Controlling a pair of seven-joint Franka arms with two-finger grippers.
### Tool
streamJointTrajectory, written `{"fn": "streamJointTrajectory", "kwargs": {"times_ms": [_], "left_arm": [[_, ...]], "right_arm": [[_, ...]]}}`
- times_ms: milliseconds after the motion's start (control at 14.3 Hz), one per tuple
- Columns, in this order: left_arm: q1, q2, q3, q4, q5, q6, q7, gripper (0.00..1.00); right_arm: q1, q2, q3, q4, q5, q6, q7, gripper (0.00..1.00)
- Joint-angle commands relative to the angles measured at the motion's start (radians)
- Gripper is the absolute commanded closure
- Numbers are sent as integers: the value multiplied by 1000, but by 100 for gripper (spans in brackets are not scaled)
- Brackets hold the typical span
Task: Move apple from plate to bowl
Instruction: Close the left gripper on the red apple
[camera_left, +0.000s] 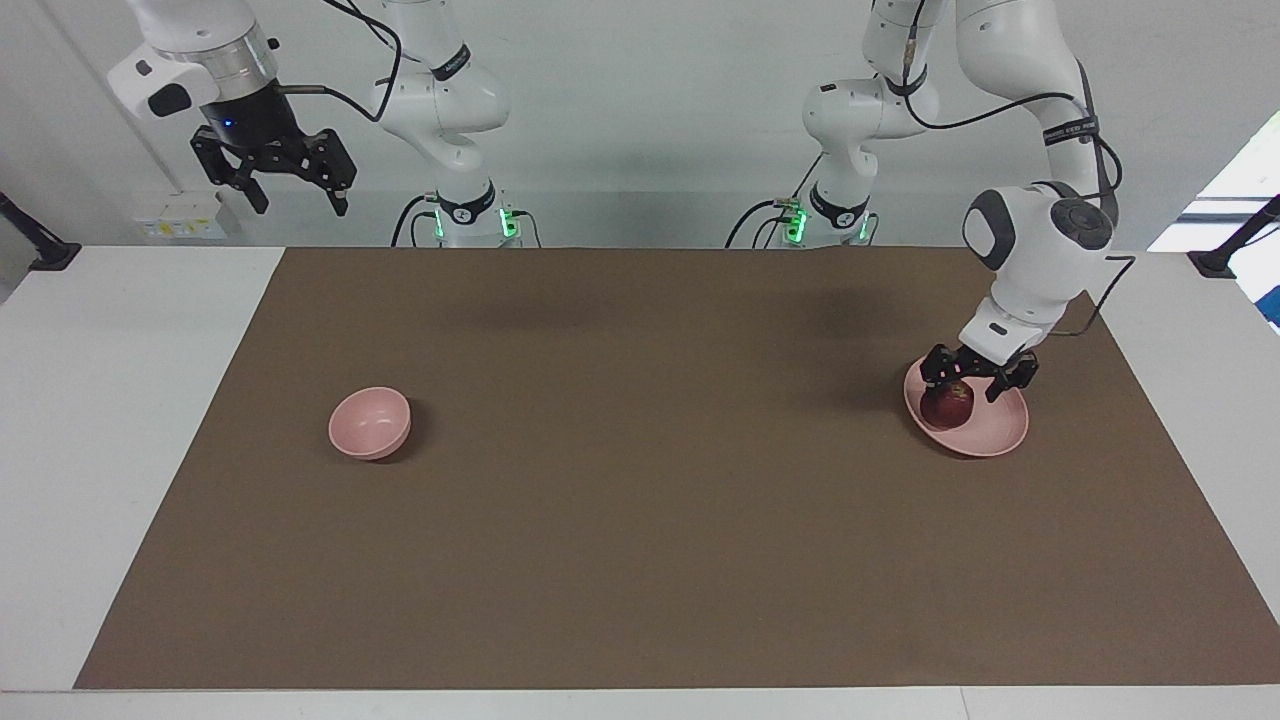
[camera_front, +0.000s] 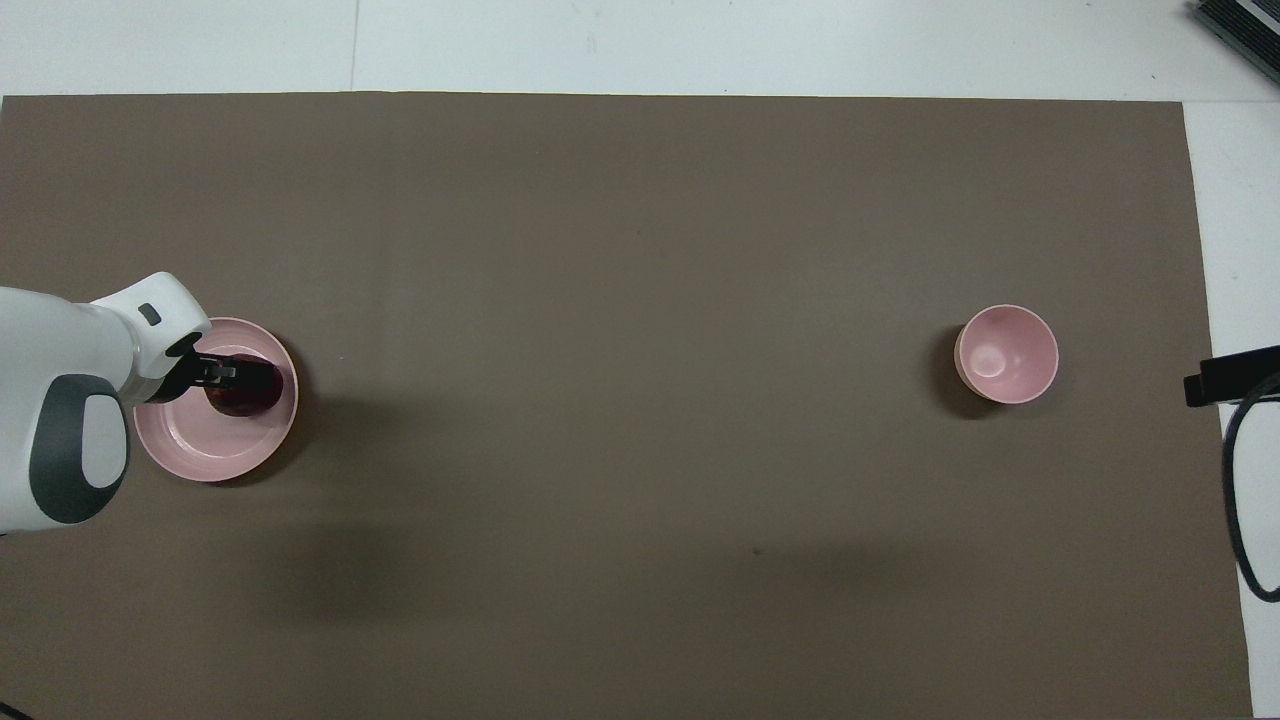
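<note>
Setting: we record a white surface (camera_left: 120, 420) before a pale wall, most of it covered by a brown mat (camera_left: 640, 500) on which all the tableware stands.

Item 1, the plate (camera_left: 995, 432): pale pink, flat and shallow, lying on the mat toward the left arm's end of the surface. In the overhead view we find it at (camera_front: 200, 450), partly covered by the arm's white wrist.

Item 2, the apple (camera_left: 948, 407): dark red, glossy, resting on the plate in the part of it nearer the mat's middle. From above about half of it shows (camera_front: 245, 400) under the black fingers.

Item 3, the bowl (camera_left: 370, 423): small, deep, pale pink, upright on the mat toward the right arm's end, well apart from the plate. We see nothing inside it (camera_front: 1006, 354).

Item 4, the left gripper (camera_left: 968, 385): lowered over the plate, its fingers spread wide with one on each side of the apple's top. We cannot tell whether they touch the fruit; they are not closed on it.

Item 5, the right gripper (camera_left: 292, 197): waiting high in the air above the surface's edge at the right arm's end, fingers wide and holding nothing.
</note>
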Motion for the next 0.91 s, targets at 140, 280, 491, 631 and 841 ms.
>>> {"fn": "streamJointTrajectory", "kwargs": {"times_ms": [140, 280, 491, 631, 841], "left_arm": [[26, 4, -6, -36, 11, 43, 14, 0], [26, 4, -6, -36, 11, 43, 14, 7], [25, 8, -6, -27, 11, 52, 14, 28], [25, 13, -6, -19, 12, 65, 16, 63], [23, -5, -6, -4, 12, 74, 20, 100]], "right_arm": [[-11, -18, 7, -22, -18, 0, -30, 0], [-11, -18, 5, -22, -16, 0, -30, 0], [-13, -18, 5, -22, -16, 0, -30, 0], [-13, -19, 5, -22, -16, 0, -30, 0], [-13, -19, 5, -22, -16, 0, -30, 0]]}}
